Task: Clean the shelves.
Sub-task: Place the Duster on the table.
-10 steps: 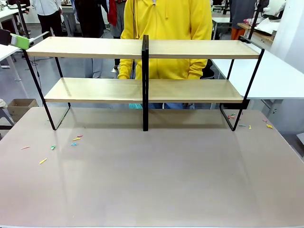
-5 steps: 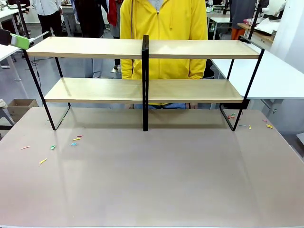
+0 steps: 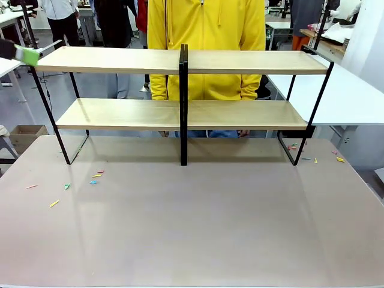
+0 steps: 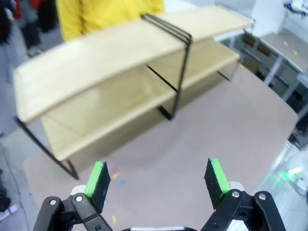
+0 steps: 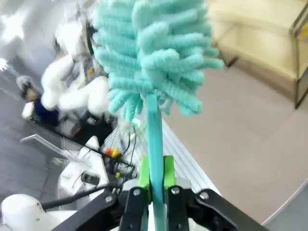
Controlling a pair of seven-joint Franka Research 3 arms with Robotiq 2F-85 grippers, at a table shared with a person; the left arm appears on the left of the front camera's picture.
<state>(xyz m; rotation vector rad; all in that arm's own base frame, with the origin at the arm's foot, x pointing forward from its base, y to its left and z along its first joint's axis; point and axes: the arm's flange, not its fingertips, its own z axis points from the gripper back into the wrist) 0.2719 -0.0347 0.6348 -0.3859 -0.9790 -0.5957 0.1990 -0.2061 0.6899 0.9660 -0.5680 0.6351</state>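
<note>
1. Between the earlier front pictures and now, little on the table has shifted: the person (image 3: 207, 48) in yellow behind the rack stands a bit more upright, and the green pad at the picture's 9 o'clock edge sits a touch lower and blurred, which suggests the left arm is on the move.
2. The shelves (image 3: 180, 61) stand at 12 o'clock on the tabletop (image 3: 198, 228), both wooden boards bare and level, split by the central black upright. Set broadside to the robot, each board offers its whole length to a sweep from either side.
3. In the left wrist view the left gripper (image 4: 159, 180) has its jaws spread wide with nothing between the green pads; it looks down toward the rack's end from above the table, probably kept free so it can steady the frame or stay clear.
4. In the right wrist view the right gripper (image 5: 156, 178) has its jaws pressed onto the thin teal handle of the duster (image 5: 154, 53), pinching it low on the stem. The fluffy head stands up at 12 o'clock beyond the fingers, so the soft part, not the fingers, would meet the wood.
5. The rack shows at 2 o'clock in that view, well apart from the duster head; no wiping contact yet, so I judge the cleaning is not yet begun.
6. Small coloured scraps (image 3: 81, 183) lie on the tabletop at 8 o'clock of the rack's left foot, and a few more by its right foot.
</note>
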